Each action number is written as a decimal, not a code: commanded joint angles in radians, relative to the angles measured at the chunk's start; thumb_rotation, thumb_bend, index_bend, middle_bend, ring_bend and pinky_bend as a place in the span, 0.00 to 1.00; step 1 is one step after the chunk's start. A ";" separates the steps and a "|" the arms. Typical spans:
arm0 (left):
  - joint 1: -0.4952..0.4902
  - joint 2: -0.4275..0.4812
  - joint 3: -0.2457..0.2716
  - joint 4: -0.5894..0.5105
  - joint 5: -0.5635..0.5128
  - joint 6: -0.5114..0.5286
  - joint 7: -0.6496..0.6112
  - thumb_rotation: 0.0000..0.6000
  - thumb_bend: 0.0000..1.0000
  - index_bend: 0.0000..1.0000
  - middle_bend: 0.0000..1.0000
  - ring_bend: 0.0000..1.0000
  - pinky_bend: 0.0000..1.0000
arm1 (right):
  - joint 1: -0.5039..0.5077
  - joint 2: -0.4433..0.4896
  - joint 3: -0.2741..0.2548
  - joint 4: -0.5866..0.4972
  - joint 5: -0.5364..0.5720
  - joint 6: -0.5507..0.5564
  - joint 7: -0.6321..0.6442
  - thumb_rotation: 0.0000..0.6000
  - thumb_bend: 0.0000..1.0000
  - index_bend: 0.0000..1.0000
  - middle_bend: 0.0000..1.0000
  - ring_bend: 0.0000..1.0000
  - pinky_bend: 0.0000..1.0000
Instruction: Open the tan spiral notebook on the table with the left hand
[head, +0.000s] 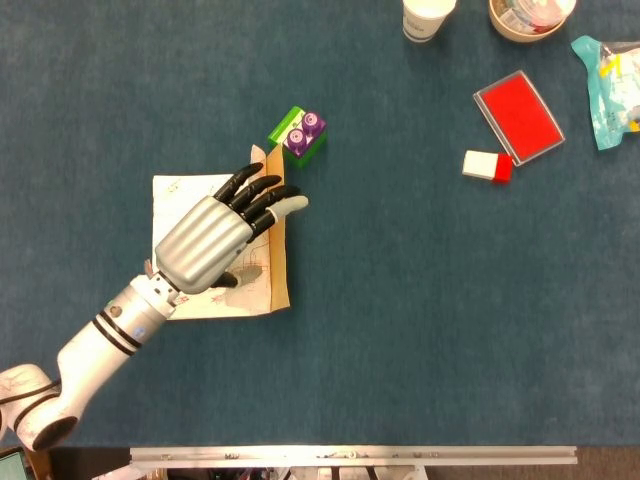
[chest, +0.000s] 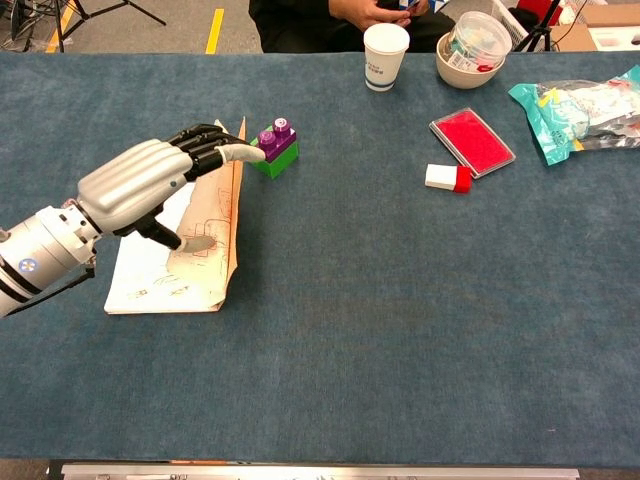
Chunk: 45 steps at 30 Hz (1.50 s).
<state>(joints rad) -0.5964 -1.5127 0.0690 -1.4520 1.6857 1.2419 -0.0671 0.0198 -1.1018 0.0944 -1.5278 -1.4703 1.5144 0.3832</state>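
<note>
On the blue bench (head: 400, 330) a green and purple block stack (head: 298, 134) stood just beyond the far right corner of the notebook, close to the raised cover's far edge; whether they touched could not be told. Well to the right lay a red flat case (head: 518, 116) with a small white and red block (head: 487, 166) just near of it. At the far edge stood a white paper cup (chest: 386, 56) and a round bowl (chest: 473, 48) with things inside, and at the far right lay a teal plastic bag (chest: 580, 115). A person's arms (chest: 370, 12) showed beyond the far edge of the bench.

The tan spiral notebook (head: 277, 260) lay at the left of the bench, its cover standing nearly upright along the spiral side, with the white scribbled page (chest: 160, 280) exposed to the left of it. The left hand (head: 215, 240) hung over the open page, its fingers (head: 262, 192) extended side by side and reaching over the cover's top edge, resting against the cover from the left; the thumb (chest: 168, 236) pointed down toward the page. The hand gripped nothing. The right hand was out of sight in both views.
</note>
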 joint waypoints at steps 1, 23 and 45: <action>0.001 -0.016 -0.007 -0.028 -0.027 -0.035 0.033 1.00 0.16 0.11 0.14 0.09 0.04 | -0.001 -0.001 0.001 0.003 0.001 0.001 0.004 1.00 0.62 0.50 0.40 0.32 0.42; -0.022 -0.039 0.015 -0.129 -0.020 -0.144 0.016 1.00 0.16 0.09 0.14 0.09 0.06 | 0.001 -0.012 0.003 0.030 0.006 -0.011 0.026 1.00 0.62 0.50 0.40 0.32 0.42; 0.018 0.098 0.009 -0.210 -0.103 -0.148 0.147 1.00 0.16 0.07 0.14 0.09 0.07 | -0.007 -0.012 0.002 0.044 0.001 0.000 0.055 1.00 0.61 0.50 0.40 0.32 0.42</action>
<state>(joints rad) -0.5890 -1.4389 0.0754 -1.6599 1.6003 1.0920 0.0682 0.0127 -1.1141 0.0967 -1.4836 -1.4693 1.5141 0.4378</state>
